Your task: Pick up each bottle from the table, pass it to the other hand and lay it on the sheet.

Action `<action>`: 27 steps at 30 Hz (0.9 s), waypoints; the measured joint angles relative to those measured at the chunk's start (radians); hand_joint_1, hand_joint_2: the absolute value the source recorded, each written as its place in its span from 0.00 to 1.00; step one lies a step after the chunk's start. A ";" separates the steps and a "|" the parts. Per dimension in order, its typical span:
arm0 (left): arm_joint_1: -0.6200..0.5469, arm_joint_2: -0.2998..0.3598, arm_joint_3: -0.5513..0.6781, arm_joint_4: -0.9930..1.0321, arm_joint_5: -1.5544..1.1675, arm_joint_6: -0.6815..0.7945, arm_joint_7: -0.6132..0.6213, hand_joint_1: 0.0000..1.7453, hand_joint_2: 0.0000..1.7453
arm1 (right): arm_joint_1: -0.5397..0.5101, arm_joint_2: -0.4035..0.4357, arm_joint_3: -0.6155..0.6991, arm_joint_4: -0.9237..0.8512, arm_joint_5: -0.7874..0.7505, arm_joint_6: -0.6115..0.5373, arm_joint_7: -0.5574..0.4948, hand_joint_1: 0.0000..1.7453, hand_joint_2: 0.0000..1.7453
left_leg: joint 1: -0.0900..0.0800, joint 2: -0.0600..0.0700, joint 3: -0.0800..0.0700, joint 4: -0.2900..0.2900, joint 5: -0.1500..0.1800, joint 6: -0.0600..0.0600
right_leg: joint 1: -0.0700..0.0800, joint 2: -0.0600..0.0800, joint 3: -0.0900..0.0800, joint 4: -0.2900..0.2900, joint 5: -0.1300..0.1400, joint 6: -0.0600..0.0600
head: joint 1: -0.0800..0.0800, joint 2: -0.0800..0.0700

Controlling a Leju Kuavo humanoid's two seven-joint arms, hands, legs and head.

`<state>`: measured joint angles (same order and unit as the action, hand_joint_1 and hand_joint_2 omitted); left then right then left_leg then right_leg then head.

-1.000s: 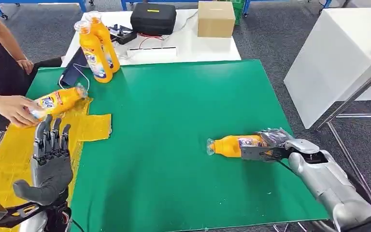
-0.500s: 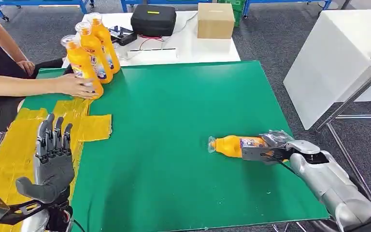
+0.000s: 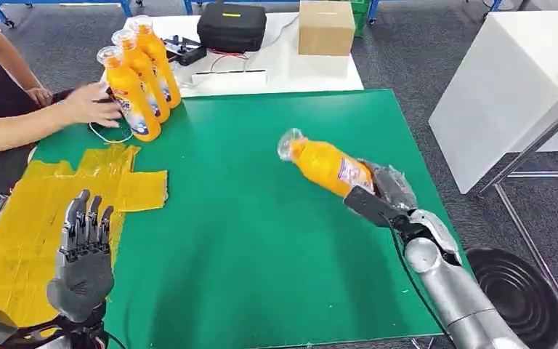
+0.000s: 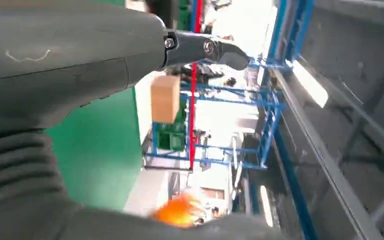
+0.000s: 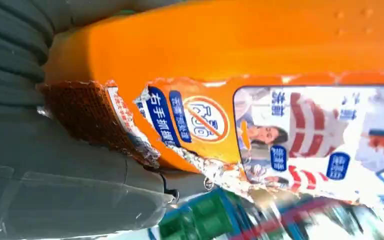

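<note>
Bottle (image 3: 325, 164) now off the table, gripped in right hand (image 3: 382, 195) fingers; left hand (image 3: 83, 258) open.

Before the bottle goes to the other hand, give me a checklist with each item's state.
1. Right robot hand grips the orange bottle: ok.
2. Bottle off the green table: ok.
3. Left robot hand holds nothing, fingers apart: ok.
4. Yellow sheet has bare room: ok.
5. Person's hand away from the handover path, by the three standing bottles: ok.
6. Grip firmness: cannot tell.
</note>
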<state>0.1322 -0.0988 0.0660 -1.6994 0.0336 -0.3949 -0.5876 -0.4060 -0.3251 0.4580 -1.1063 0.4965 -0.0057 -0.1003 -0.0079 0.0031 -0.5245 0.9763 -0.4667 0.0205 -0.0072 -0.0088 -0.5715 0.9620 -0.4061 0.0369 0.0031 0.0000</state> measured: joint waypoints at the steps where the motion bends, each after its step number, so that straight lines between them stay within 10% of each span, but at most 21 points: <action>1: 0.025 -0.008 -0.003 -0.013 0.013 0.020 0.018 0.00 1.00 | 0.034 0.041 -0.076 -0.139 -0.055 0.007 -0.010 1.00 1.00 | 0.000 -0.004 -0.004 0.000 0.001 -0.001 | 0.001 -0.004 -0.002 0.001 -0.001 0.000 | 0.001 0.000; 10: -0.021 -0.059 -0.111 -0.007 0.024 0.114 0.078 0.00 1.00 | 0.038 0.260 -0.100 -0.292 -0.083 0.021 -0.047 1.00 1.00 | 0.000 -0.001 -0.004 0.000 0.001 -0.001 | 0.000 -0.003 -0.003 0.001 0.000 0.000 | 0.001 0.000; 27: -0.042 -0.068 -0.175 0.006 0.041 0.107 0.093 0.00 1.00 | 0.004 0.404 0.067 -0.246 -0.044 0.014 -0.024 1.00 1.00 | 0.000 -0.001 -0.005 0.000 0.001 -0.001 | 0.000 -0.001 -0.004 0.001 0.000 0.000 | 0.001 0.000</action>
<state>0.0902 -0.1663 -0.1087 -1.6938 0.0748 -0.2876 -0.4944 -0.4016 0.0785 0.5252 -1.3520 0.4520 0.0080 -0.1240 -0.0077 0.0022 -0.5300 0.9761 -0.4655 0.0196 -0.0072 -0.0095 -0.5758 0.9635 -0.4063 0.0367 0.0042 0.0000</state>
